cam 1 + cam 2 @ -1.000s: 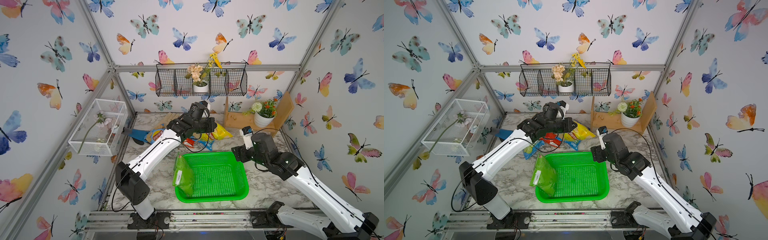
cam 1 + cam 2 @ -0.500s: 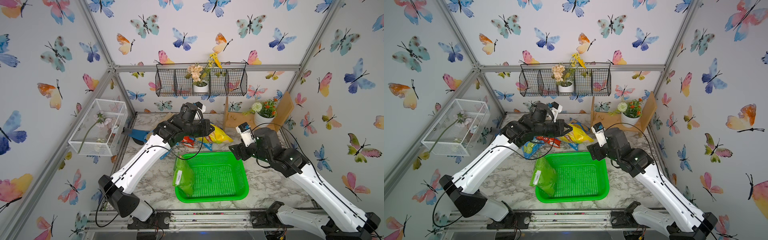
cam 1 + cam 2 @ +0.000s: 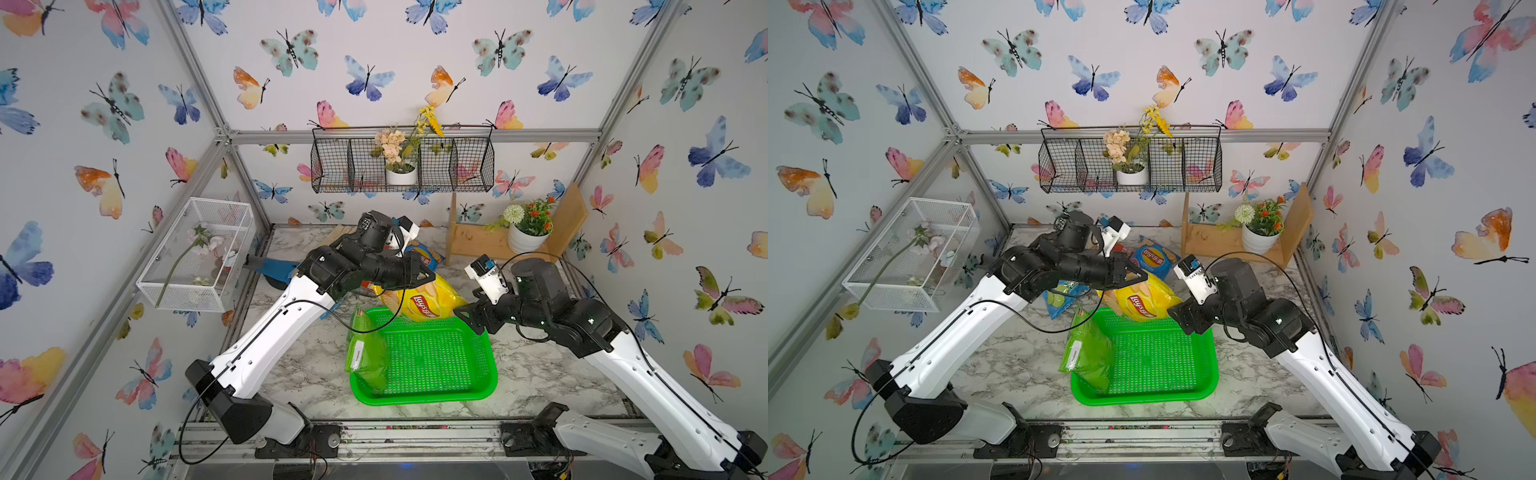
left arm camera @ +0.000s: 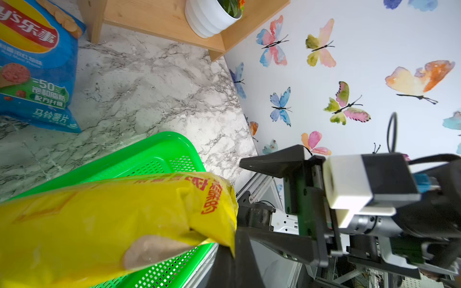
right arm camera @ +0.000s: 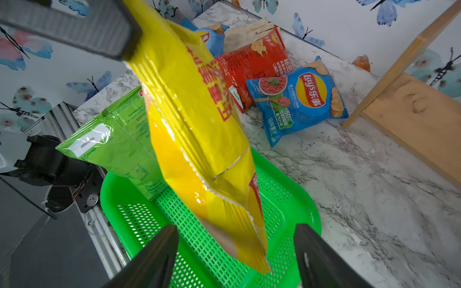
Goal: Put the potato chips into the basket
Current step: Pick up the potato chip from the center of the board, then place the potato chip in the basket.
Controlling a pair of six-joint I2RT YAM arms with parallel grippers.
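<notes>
The green bag [image 3: 368, 353] leans over the left wall of the basket [image 3: 436, 398] and could tip out if nudged. The left hand [image 3: 430, 276], pinching the yellow bag [image 3: 419, 305] by its top seam, dangles it above the far rim. Released here, it may land astride the rim. The right hand [image 3: 468, 319], spread and empty, crowds the far right corner.
</notes>
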